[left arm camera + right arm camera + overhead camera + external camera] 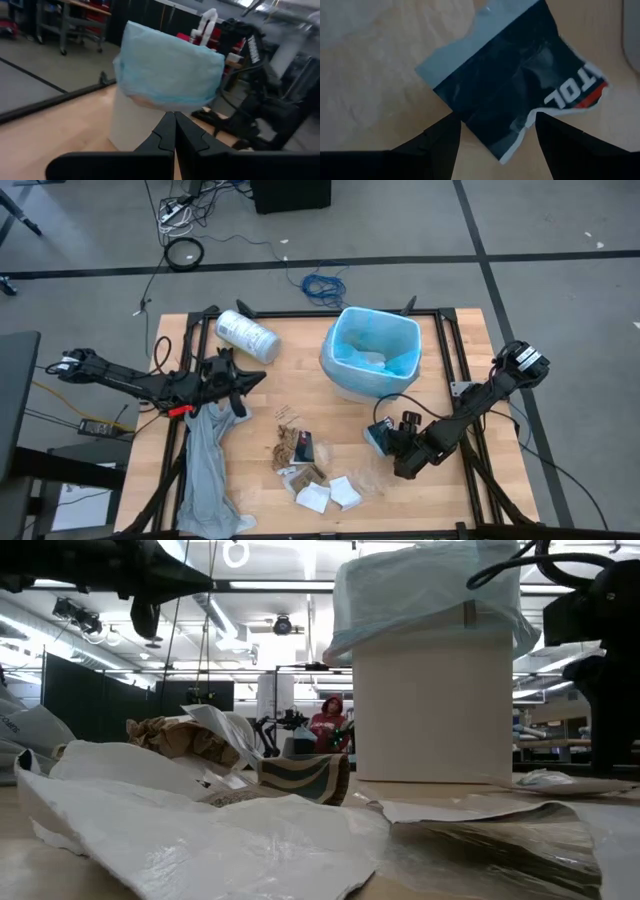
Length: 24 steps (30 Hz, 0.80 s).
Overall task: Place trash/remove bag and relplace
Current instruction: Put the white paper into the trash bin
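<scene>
Right claw (495,132), fingers apart, straddles the black packet (520,95) on the counter (370,90). Probably should drop lower before closing. Left claw (174,131) together, idle near the bin (135,120).

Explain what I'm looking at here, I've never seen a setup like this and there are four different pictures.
Two dark robot arms work at a wooden table. One picture looks down from above, one looks level across the tabletop, and two come from cameras on the arms' wrists. On the table stand a white bin lined with a light-blue bag, a white roll, a limp grey sheet and scattered paper and wrapper scraps. The left tool is shut, empty, facing the bin. The right tool hangs open over a black-and-white packet, its fingers either side, gripping nothing.
</scene>
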Tool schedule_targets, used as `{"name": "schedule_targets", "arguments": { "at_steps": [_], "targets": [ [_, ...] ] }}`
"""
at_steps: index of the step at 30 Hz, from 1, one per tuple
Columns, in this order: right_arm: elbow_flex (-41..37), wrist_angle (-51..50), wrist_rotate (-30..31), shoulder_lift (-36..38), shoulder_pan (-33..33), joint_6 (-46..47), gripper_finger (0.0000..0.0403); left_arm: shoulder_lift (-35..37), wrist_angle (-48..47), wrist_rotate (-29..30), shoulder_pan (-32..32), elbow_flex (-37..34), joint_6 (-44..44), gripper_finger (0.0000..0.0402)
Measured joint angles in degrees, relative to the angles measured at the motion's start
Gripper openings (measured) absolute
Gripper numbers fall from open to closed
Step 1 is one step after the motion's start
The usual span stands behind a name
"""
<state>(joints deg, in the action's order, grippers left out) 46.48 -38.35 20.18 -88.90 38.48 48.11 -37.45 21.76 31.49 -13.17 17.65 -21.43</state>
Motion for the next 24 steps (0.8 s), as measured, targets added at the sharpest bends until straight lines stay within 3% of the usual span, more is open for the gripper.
{"name": "schedule_targets", "arguments": {
  "at_steps": [4, 24],
  "targets": [
    [0.00, 2.28, 2.34, 0.00, -0.09, -0.96, 0.0240, 0.00, 0.02, -1.19, -0.02, 0.00, -3.47, 0.0008],
    [0.00, 7.25, 1.98, -0.02, -1.37, -4.77, 0.0219, -0.02, 1.20, -1.18, 0.00, 0.00, -2.96, 0.0008]
  ]
}}
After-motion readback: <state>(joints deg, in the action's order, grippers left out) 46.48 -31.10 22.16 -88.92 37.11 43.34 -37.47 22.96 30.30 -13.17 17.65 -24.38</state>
